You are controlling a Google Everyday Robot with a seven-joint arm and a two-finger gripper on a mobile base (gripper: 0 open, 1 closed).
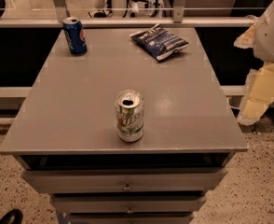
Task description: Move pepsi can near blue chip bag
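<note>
Plainly unstarted; pepsi can [74, 35] sits at 11 o'clock, blue chip bag [159, 41] at 1, well apart; pincer [254, 107] hangs off-worktop [76, 106] at 3, state: open.

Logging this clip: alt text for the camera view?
A dark blue Pepsi can stands far left on a grey cabinet top, apart from a crinkled dark blue chip bag. A white-and-green soda can stands in front; the cream gripper hangs beyond the right edge.

On the table [71, 111], pepsi can [75, 36] sits back-left, blue chip bag [159, 42] back-right; gripper [258, 94] beyond right edge.
</note>
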